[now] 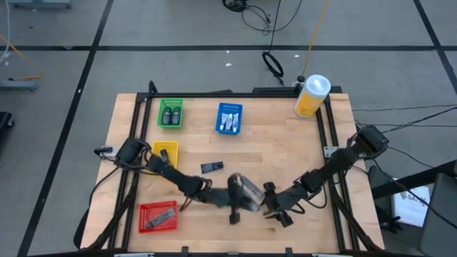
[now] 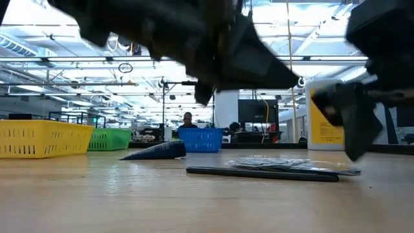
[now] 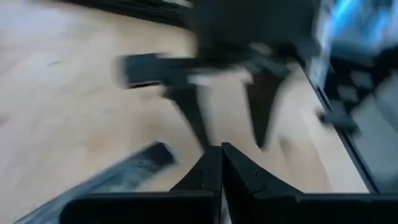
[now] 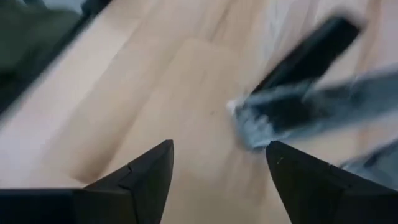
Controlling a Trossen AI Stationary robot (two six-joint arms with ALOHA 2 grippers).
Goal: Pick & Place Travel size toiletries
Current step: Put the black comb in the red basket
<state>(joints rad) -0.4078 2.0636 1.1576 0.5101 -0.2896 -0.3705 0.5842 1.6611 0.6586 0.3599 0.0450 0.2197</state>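
Note:
A grey flat packet point(image 1: 251, 190) lies flat on the wood near the table's near edge, between my two grippers; it also shows in the low view point(image 2: 291, 164) and the right wrist view point(image 4: 273, 118). A dark flat strip point(image 2: 259, 172) lies alongside it. A small black tube point(image 1: 211, 167) lies further left point(image 2: 155, 152). My left gripper point(image 1: 241, 194) comes from the left, shut with nothing between its fingers point(image 3: 221, 158). My right gripper point(image 1: 265, 203) comes from the right, open point(image 4: 221, 155), with the packet just ahead of its fingers.
A green tray point(image 1: 170, 113) holds two dark bottles, and a blue tray point(image 1: 228, 118) holds whitish tubes. A yellow tray point(image 1: 166, 151) sits at the left, and a red tray point(image 1: 158, 216) with grey packets at the near left. A yellow white-lidded canister point(image 1: 311, 96) stands at the far right corner.

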